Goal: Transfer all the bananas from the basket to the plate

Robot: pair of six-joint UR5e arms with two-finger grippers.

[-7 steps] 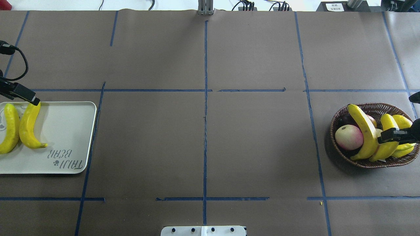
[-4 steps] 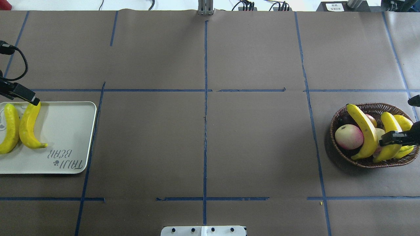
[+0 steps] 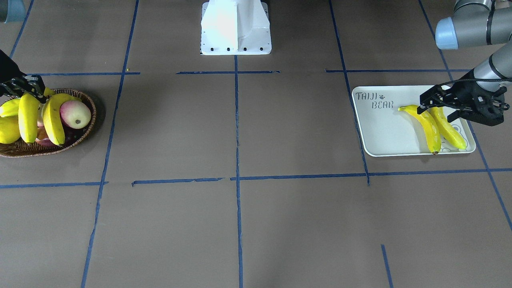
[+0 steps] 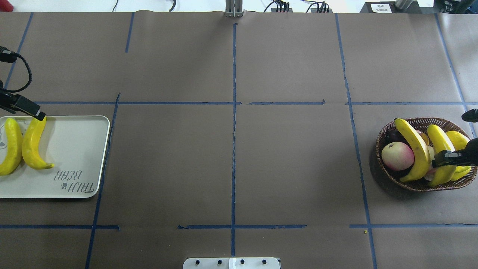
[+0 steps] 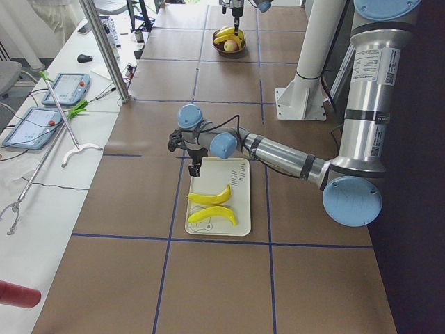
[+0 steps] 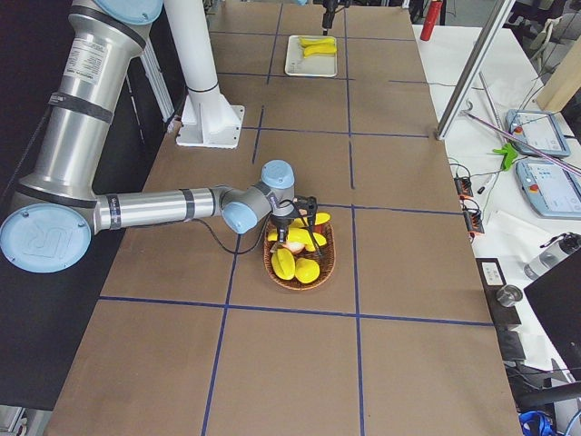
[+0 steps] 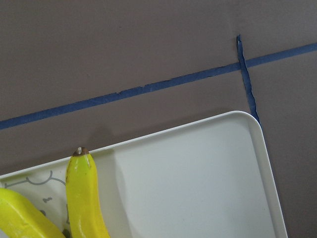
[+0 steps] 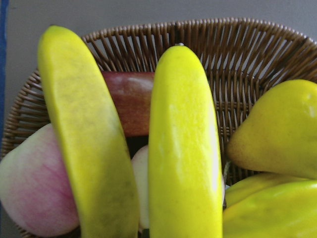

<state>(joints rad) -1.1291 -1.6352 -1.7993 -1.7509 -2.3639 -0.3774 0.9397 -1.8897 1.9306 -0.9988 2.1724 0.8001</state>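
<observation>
Two bananas [image 4: 33,142] [image 4: 11,145] lie side by side on the white plate [image 4: 74,149], which sits at the table's left. My left gripper [image 3: 436,109] hovers open just above their far ends, holding nothing. The wicker basket [image 4: 378,145] at the table's right holds two more bananas [image 4: 416,149] [image 4: 442,142] propped on other fruit. My right gripper [image 3: 26,86] reaches down into the basket and is shut on the banana [image 8: 183,148] nearer the basket's right side, around its middle. Neither wrist view shows any fingers.
A pink apple [image 4: 397,155], a dark red fruit and plump yellow mango-like fruits [image 4: 457,140] also fill the basket. Brown paper with blue tape lines covers the table between plate and basket. The robot's white base [image 3: 236,28] stands at the near middle edge.
The right gripper has shifted slightly right and toward the robot. The banana it holds has turned, its far end swinging left and its near end right. The left arm has stayed still.
</observation>
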